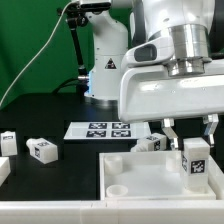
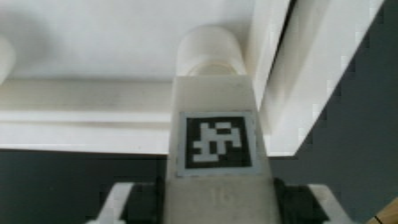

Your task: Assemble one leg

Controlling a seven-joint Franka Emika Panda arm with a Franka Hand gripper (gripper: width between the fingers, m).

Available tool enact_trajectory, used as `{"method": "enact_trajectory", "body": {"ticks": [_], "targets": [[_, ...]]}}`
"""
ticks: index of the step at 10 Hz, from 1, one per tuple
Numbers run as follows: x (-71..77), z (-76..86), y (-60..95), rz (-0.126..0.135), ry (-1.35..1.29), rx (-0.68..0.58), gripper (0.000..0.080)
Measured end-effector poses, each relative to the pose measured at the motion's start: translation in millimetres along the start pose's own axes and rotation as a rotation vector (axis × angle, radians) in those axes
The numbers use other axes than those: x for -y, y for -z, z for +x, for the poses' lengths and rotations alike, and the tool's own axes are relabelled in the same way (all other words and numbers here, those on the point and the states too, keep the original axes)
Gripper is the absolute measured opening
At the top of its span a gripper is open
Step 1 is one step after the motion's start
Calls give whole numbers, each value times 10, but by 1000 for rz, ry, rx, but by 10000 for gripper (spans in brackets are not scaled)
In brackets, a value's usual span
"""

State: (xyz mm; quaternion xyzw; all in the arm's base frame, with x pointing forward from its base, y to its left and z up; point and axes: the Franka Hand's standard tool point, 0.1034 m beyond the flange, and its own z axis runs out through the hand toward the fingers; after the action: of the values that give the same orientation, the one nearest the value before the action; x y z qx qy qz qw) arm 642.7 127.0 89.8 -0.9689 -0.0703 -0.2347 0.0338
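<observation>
Progress judged as about halfway: picked up already, already seated in a corner socket. Clamped in the hand (image 1: 190, 136), pressed from both sides by the fingers (image 2: 121, 203), the leg (image 1: 195, 158), upright and with its tag turned toward the exterior camera. Lifted off the black counter (image 1: 50, 120) and held upright on the big white panel (image 1: 140, 168), toward the panel's side on the exterior view's right.

From the wrist: the same leg (image 2: 217, 140) running away from the hand (image 2: 210, 200), its rounded far end in a round corner socket close to a raised wall of the panel (image 2: 107, 118).

Left to do, by judgement: probably fasten the end in its corner socket, then open up and pull away. Two round sockets (image 1: 118, 188) clearly visible, at the panel's near corner and further back on the exterior view's left, well apart from the leg; one partly visible under the leg itself.

Untouched on the counter: four other loose blocks (image 1: 42, 150) and, behind the panel, the marker board (image 1: 100, 128).
</observation>
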Motion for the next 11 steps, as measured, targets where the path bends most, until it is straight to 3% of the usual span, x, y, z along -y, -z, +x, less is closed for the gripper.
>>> {"method": "enact_trajectory", "body": {"ticks": [4,6,7,9,11], "targets": [[-39,18,-10,-5,-3,-36,282],[-38,33,1,-5,-3,-38,543],[-31,112,101,-1,-3,-11,617],[-25,252,288,4,-4,24,639],[-2,157,244,11,-4,125,648]]}}
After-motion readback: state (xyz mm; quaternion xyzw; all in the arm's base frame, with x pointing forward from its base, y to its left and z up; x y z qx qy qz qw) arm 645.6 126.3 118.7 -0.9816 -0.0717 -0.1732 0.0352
